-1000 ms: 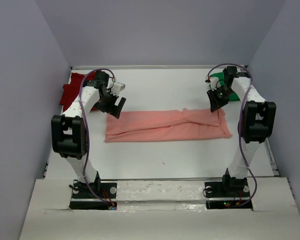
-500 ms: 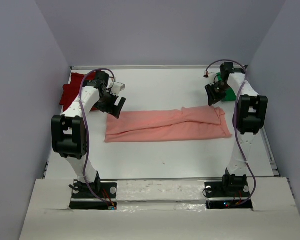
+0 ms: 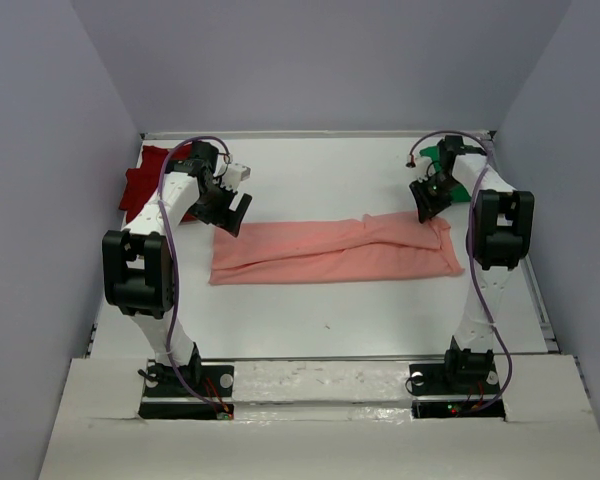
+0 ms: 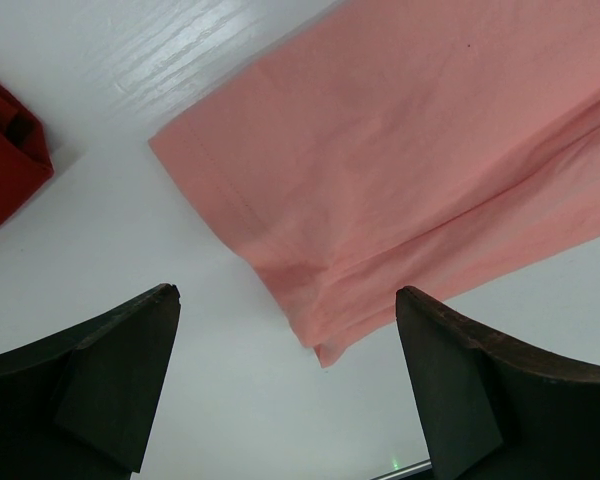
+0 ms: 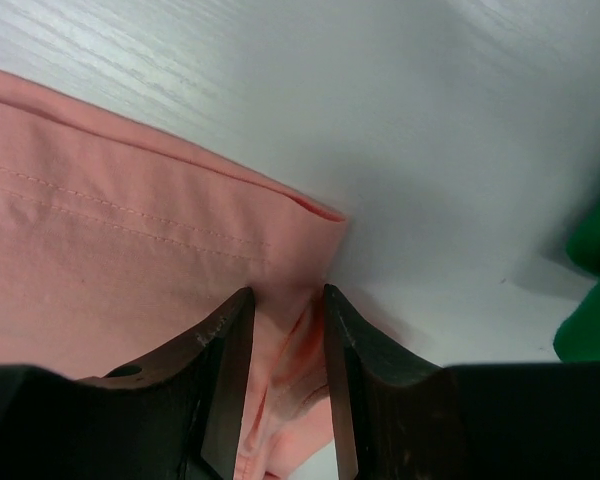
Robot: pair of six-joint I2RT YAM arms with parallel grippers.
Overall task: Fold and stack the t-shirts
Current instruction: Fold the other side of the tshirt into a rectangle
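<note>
The pink shirt (image 3: 330, 252) is lying as a long folded strip across the middle of the bench (image 3: 320, 325). It is being judged light, soft and limp, so the end corners are being preferred for taking hold. The left hand (image 3: 230, 205) is being held wide open and empty above the left end. The right hand (image 3: 430, 200) is being held almost closed at the far right corner, its fingers parted around a ridge of cloth. Free bench is being offered in front, while a red shirt (image 3: 140, 180) and a green cloth (image 5: 592, 300) are crowding the far corners.
</note>
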